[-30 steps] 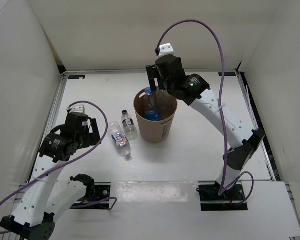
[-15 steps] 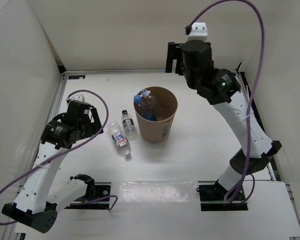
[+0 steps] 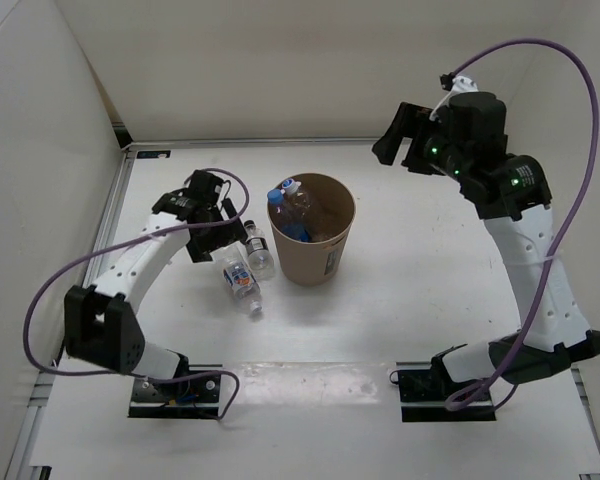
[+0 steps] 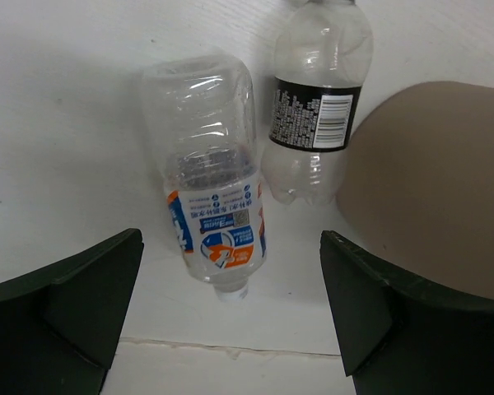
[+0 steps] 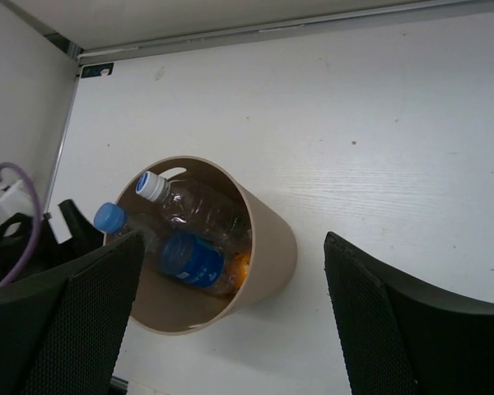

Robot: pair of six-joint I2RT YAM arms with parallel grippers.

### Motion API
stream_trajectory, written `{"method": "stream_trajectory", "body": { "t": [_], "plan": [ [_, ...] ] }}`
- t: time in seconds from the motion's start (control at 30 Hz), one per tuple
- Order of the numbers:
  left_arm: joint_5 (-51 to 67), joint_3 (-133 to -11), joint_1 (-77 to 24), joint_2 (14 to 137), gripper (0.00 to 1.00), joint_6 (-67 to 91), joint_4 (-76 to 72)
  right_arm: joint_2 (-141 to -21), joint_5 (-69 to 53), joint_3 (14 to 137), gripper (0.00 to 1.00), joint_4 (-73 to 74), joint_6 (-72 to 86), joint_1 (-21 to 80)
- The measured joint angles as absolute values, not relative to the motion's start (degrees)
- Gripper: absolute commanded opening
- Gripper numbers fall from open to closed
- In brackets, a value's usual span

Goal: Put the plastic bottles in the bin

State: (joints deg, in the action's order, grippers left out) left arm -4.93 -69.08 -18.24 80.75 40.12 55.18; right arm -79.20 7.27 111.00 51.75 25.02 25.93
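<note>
The tan bin (image 3: 335,255) stands mid-table. Inside it lean a blue-capped, blue-labelled bottle (image 5: 184,257) and a white-capped plain bottle (image 5: 193,204). Two plastic bottles lie on the table left of the bin: a black-capped one (image 3: 259,250) and a white-labelled one (image 3: 240,283). My left gripper (image 3: 218,238) hangs open just above and behind this pair. In the left wrist view the white-labelled bottle (image 4: 210,197) and the black-labelled one (image 4: 317,115) lie ahead of the open left gripper (image 4: 230,329). My right gripper (image 3: 405,140) is open and empty, raised at the back right, apart from the bin.
White walls close in the table on the left, back and right. The bin's wall (image 4: 432,189) stands close to the right of the black-labelled bottle. A purple cable (image 3: 570,90) loops over the right arm. Both arm bases sit at the near edge.
The right gripper has risen from over the bin and swung to the back right; the blue-labelled bottle now rests in the bin. The left arm has reached forward over the two lying bottles.
</note>
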Motion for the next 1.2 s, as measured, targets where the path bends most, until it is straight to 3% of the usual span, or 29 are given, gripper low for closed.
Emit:
{"method": "stream_trajectory", "body": {
  "t": [0.23,0.7,0.9,1.1,1.2],
  "plan": [
    [-2.5,-70.1,-16.6,90.7,1.00,45.9,55.0,-78.1,-2.6,110.3,0.90,53.1,25.3,15.1],
    [1.2,-69.1,-14.8,97.3,1.00,52.4,55.7,-76.2,-6.8,108.1,0.90,53.8,25.3,11.2],
    [4.2,-65.4,-13.1,98.0,0.86,53.6,53.2,-76.2,-7.1,107.9,0.90,53.9,25.3,10.9],
    [7.9,-63.4,-13.1,98.9,0.86,53.6,48.9,-76.2,-7.5,107.9,0.90,53.9,25.3,10.8],
    [10.2,-61.8,-13.1,98.9,0.77,54.1,47.2,-76.2,-7.5,107.9,0.90,53.9,25.1,10.4]
  ]
}}
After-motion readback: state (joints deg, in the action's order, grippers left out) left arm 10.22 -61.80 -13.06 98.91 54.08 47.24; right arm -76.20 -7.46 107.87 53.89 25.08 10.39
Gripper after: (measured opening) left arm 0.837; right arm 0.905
